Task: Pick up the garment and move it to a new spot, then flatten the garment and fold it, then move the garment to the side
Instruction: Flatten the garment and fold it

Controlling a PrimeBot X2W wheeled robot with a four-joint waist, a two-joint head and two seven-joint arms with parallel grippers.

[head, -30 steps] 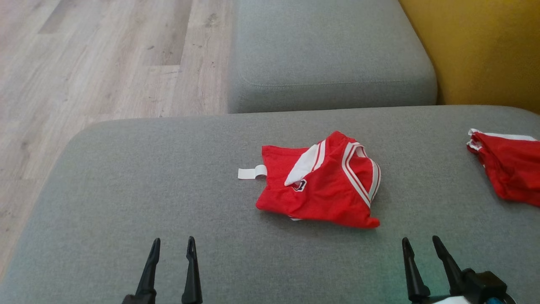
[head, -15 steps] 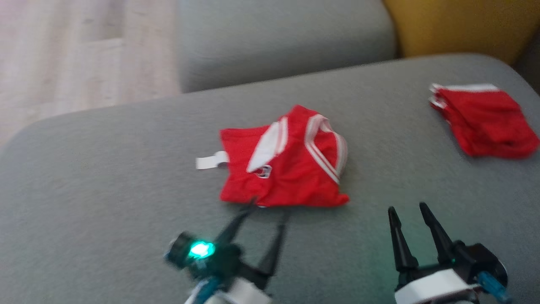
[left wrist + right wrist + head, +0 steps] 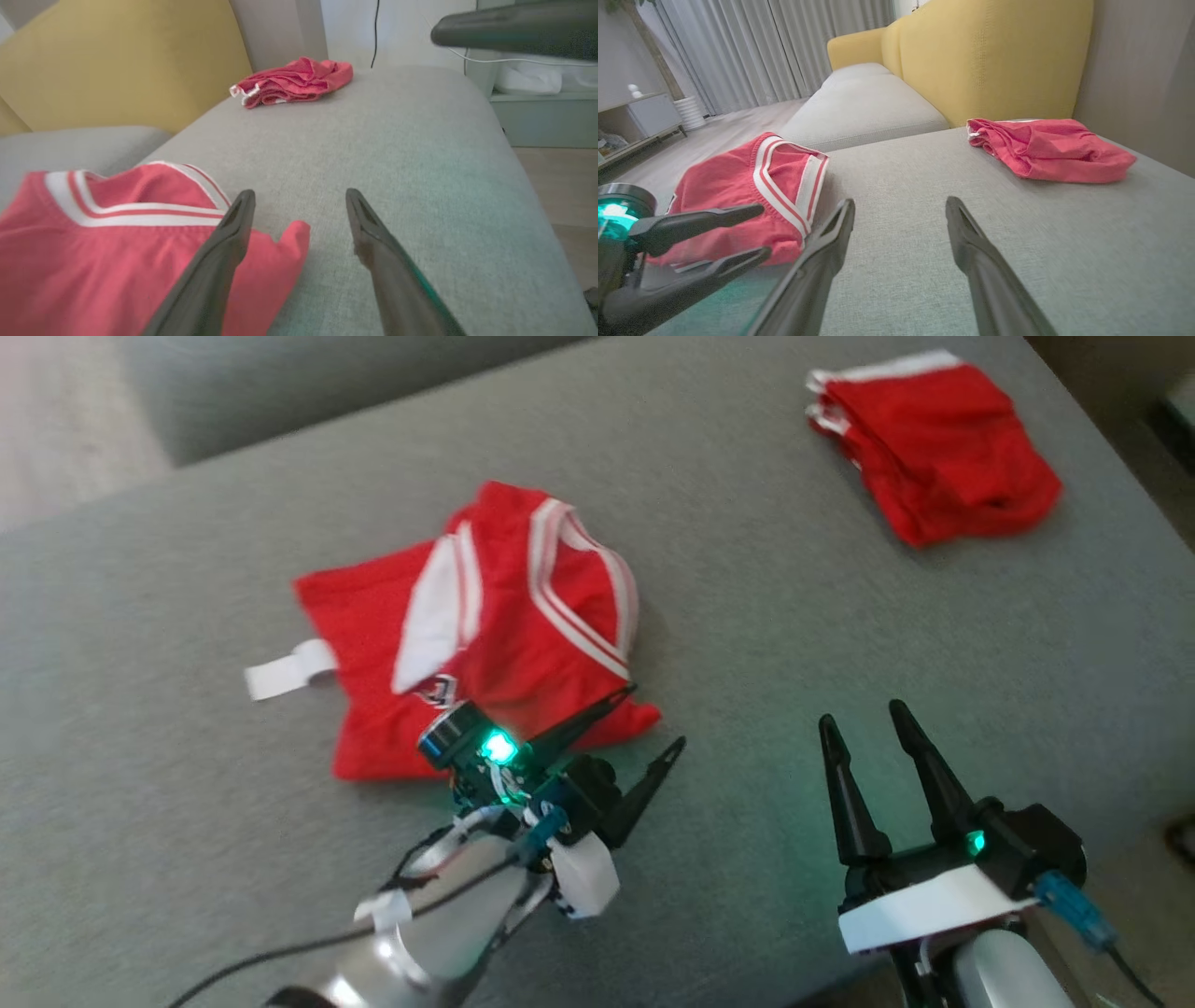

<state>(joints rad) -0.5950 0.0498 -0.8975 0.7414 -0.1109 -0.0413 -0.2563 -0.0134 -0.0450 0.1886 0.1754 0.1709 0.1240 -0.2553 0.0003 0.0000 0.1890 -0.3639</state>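
A big grey seat [image 3: 140, 821] is wide and flat. A red cloth [image 3: 934, 448] with a white edge lies on the seat, near its far corner. A yellow cushion [image 3: 994, 60] stands up behind the seat. A second grey seat [image 3: 864, 107] sits just beside it. Past the seat are a wood floor [image 3: 738, 121] and grey curtains [image 3: 784, 46].

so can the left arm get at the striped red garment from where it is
Probably yes: the left end effector is open right at the near corner of the striped garment, with nothing between them.
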